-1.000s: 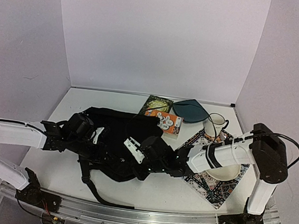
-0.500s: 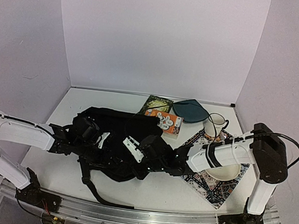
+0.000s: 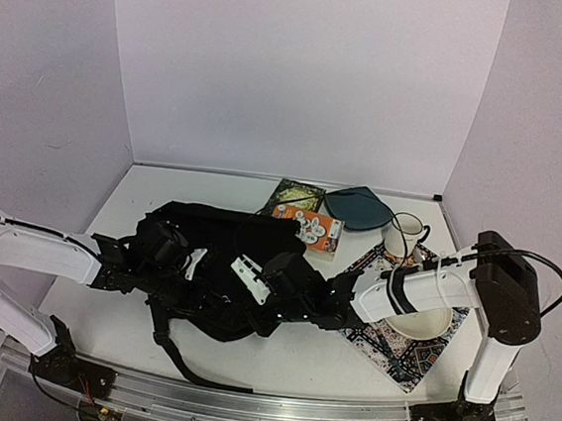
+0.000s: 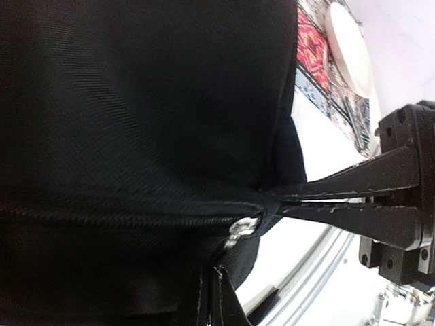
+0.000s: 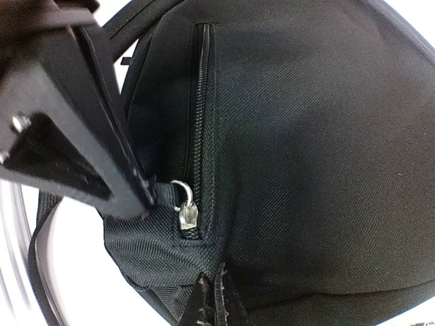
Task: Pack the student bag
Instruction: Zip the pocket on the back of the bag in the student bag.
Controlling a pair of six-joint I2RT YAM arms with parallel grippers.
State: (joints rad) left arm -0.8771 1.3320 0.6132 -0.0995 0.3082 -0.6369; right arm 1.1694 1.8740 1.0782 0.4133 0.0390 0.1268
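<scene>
The black student bag [image 3: 224,235] lies flat mid-table, its straps trailing toward the near edge. My left gripper [image 3: 187,259] reaches in from the left. In the left wrist view it [image 4: 216,288] is shut on the pull tab just below the silver zipper slider [image 4: 243,229]. My right gripper [image 3: 261,290] reaches in from the right. In the right wrist view it [image 5: 216,293] is shut on the bag's fabric just below the same slider [image 5: 183,216]. The zip [image 5: 202,102] looks closed. Each wrist view also shows the other gripper's fingers [image 4: 340,197] [image 5: 102,149].
Behind the bag lie a green book [image 3: 297,194], an orange box [image 3: 314,230] and a flat teal pouch [image 3: 359,208]. To the right a patterned mat [image 3: 401,356] bears a white bowl [image 3: 419,323], with a white mug [image 3: 405,232] at its far end. A strap [image 3: 172,354] loops near the front edge.
My left arm has slid a little to the right, toward the right gripper, bunching the bag's left side. The right arm has hardly moved.
</scene>
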